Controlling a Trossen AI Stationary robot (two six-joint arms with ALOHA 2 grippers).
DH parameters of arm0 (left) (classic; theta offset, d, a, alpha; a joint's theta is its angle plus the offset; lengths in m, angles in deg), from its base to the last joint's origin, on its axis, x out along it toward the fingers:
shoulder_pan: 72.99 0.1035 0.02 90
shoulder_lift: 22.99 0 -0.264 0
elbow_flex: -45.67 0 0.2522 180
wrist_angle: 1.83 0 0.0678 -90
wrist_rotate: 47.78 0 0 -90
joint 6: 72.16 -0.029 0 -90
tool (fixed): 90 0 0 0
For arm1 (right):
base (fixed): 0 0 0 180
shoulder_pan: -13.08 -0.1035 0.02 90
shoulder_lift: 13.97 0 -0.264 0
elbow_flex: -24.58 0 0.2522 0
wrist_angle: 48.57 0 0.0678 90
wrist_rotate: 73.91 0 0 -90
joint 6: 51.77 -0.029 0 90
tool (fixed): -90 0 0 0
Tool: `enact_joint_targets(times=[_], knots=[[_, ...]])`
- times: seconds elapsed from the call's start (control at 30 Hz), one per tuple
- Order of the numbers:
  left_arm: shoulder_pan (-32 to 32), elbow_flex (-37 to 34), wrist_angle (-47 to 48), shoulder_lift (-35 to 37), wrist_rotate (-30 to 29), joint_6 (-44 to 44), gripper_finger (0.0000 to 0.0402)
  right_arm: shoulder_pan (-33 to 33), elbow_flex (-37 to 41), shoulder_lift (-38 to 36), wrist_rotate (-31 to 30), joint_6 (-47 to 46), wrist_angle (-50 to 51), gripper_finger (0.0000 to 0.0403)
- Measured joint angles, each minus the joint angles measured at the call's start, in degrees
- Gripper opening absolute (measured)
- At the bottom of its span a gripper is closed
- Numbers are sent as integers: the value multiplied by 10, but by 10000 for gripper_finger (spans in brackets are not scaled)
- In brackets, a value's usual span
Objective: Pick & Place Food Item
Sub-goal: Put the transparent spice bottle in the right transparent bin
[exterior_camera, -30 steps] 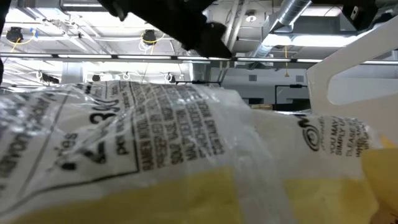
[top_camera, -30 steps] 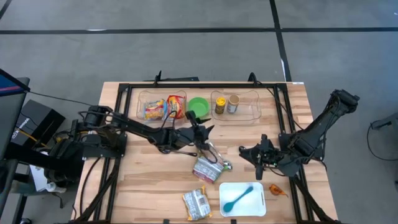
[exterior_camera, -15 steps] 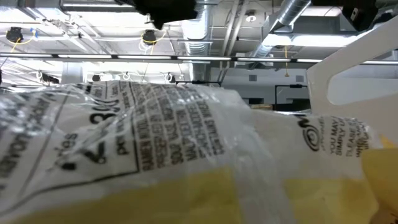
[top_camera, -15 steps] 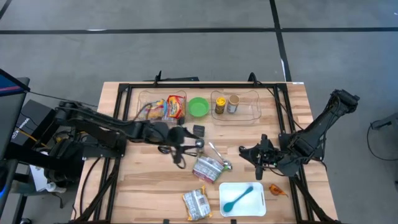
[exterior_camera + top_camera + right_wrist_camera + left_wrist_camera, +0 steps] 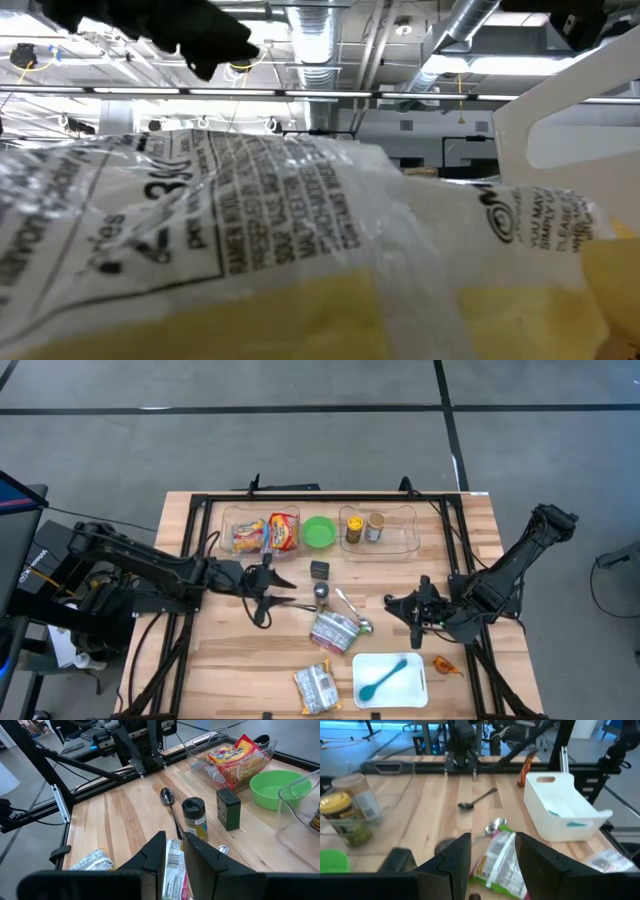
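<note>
Left end effector (image 5: 268, 592) retracted, empty, jaws apart

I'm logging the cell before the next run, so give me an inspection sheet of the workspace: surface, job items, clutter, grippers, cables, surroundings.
Surface: wooden table inside a black frame.
Job's things: green-edged food pouch mid-table; noodle packet at the near edge; more packets in the left clear bin; green bowl; white tray holding a teal spoon.
Clutter: two jars in the right clear bin, dark box, spice shaker, metal spoons, orange item.
Grippers: left gripper open, empty; right gripper holds nothing, fingers nearly closed.
Cables: bundles at the left arm's base.
Surroundings: grey floor with dark lines.
</note>
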Motion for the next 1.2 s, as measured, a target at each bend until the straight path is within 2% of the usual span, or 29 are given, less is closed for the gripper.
enact_joint_targets(times=[0.2, 0.43, 0.7, 0.9, 1.0, 1.1, 1.2], knots=[[-1, -26, -9, -32, -2, -2, 150, 9, 0, 0, 0, 0, 0, 63], [-1, -31, -31, -108, -45, -4, 150, 18, 0, 0, 1, 0, 0, 63], [24, -31, -73, -191, -45, -17, 150, 18, 0, 0, 3, 0, 6, 63], [38, -31, -99, -216, -42, -17, 150, 18, 0, 0, 3, 0, 9, 63], [45, -31, -105, -219, -14, -17, 151, 18, 0, 0, 3, 0, 9, 63], [50, -30, -111, -219, 3, -3, 165, 18, 0, 0, 3, 0, 9, 63], [51, -30, -110, -219, 3, 11, 198, 18, 0, 0, 2, 0, 9, 63]])
